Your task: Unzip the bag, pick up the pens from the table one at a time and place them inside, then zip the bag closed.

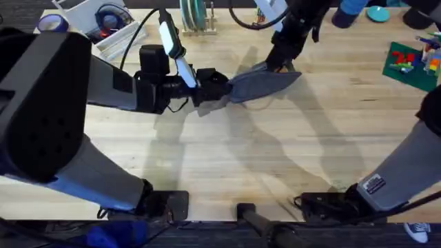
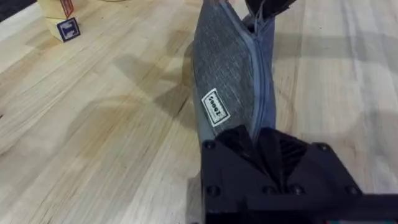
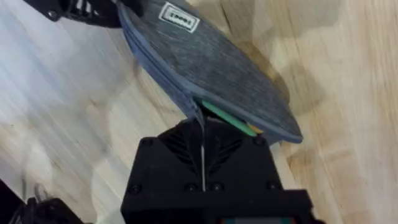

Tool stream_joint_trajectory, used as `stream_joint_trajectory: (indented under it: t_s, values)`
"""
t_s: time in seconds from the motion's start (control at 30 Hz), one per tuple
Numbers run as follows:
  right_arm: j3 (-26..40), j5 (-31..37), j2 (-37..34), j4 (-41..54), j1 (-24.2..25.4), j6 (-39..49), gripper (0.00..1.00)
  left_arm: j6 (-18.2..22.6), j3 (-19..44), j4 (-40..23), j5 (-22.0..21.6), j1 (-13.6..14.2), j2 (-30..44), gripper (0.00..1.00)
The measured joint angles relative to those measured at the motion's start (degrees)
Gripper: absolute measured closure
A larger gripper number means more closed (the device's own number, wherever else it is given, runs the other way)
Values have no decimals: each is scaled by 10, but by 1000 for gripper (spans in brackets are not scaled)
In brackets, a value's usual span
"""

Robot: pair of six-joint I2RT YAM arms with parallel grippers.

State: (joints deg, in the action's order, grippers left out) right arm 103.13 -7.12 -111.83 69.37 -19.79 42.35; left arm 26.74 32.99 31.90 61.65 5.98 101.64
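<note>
Oblong grey woven-fabric bag (image 1: 265,84)

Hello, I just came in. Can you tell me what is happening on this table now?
Both arms hold the grey-blue bag between them, above the table. The left gripper clamps one end, and the right gripper is shut at the other end, on the zipper. A green pen is visible inside the gap there, so the bag is not fully zipped yet.
</note>
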Motion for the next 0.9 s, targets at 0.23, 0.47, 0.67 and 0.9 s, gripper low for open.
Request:
stream_joint_trajectory:
  t_s: [0.23,0.47,0.67,0.9]
  values:
    - [0,-2,0,4,29,-8,969,0,0,0,0,0,0,957]
    - [0,-20,0,9,63,-22,967,0,0,-2,0,-1,0,956]
    - [0,-46,0,10,105,-45,967,0,0,-2,0,-1,0,957]
    - [-6,-67,0,-10,132,-69,964,0,0,-2,0,-1,0,957]
